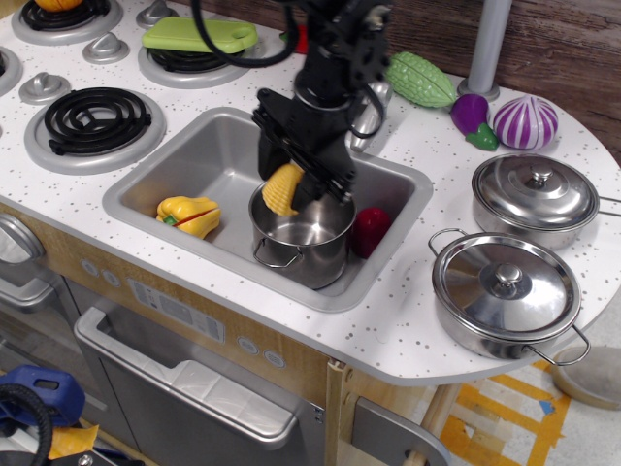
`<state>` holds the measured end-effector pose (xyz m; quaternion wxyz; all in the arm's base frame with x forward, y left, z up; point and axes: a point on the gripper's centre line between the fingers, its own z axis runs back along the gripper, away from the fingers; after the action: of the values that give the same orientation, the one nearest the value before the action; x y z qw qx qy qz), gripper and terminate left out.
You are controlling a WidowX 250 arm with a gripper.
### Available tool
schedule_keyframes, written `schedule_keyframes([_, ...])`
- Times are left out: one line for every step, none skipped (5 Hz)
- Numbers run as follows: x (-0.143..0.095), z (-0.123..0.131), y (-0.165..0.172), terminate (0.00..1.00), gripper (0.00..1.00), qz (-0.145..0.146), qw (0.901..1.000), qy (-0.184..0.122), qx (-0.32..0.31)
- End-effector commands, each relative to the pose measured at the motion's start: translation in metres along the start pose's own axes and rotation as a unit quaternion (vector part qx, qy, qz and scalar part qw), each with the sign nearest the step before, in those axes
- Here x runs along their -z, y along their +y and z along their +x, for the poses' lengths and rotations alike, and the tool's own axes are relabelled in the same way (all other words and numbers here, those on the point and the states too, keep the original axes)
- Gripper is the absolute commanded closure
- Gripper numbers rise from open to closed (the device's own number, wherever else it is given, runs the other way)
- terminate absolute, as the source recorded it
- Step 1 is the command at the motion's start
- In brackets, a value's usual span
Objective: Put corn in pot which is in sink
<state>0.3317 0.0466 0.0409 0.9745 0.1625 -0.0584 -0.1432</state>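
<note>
One light, stiff plastic corn [283, 188], pinched across its bumpy middle by the gripper [296, 184], hangs mid-frame above the pot [301, 238].

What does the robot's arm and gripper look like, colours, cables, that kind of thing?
The arm is matte black and blocky, with a thick black cable looping off its upper part. The gripper is black too, with flat, wide jaws. No markings are legible.
</note>
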Motion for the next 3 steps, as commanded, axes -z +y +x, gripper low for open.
schedule_keyframes([0.0037,0.0139,0.0341,0.0,0.0,0.011,0.9969,-0.076,0.022])
schedule_keyframes([0.0037,0.0139,0.0341,0.0,0.0,0.011,0.9969,-0.076,0.022])
schedule_keyframes([0.0037,0.0139,0.0341,0.0,0.0,0.011,0.9969,-0.076,0.022])
